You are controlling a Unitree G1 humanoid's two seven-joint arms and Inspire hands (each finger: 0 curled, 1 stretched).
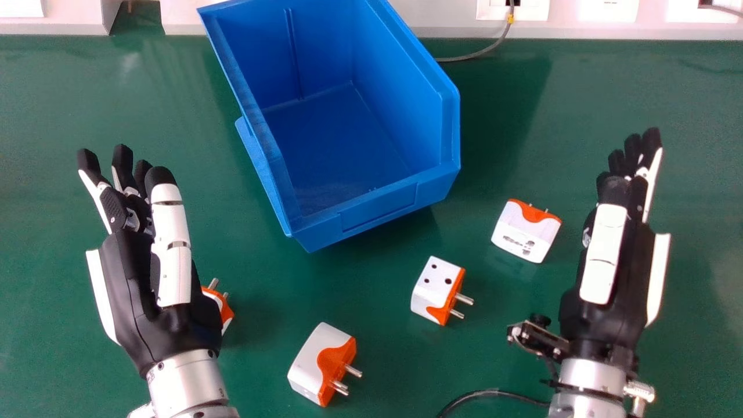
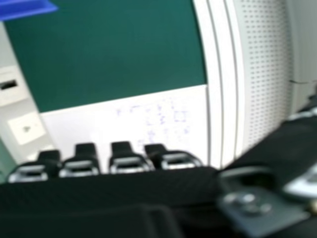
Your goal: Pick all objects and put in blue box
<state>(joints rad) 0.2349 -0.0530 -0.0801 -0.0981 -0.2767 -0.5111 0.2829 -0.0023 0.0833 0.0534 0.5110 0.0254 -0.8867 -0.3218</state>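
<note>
"Pictured in head view?"

"Left hand (image 1: 165,325) and right hand (image 1: 606,316), both open, with box (image 1: 377,206) beyond and between; three plugs (image 1: 434,284) between, a fourth plug (image 1: 225,310) partly hidden by left hand."

"And in right hand view?"

"Extended fingers (image 2: 129,162), well apart from box."

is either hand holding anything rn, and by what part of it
Nothing is held: the left hand and right hand both have straight fingers with nothing between them.
</note>
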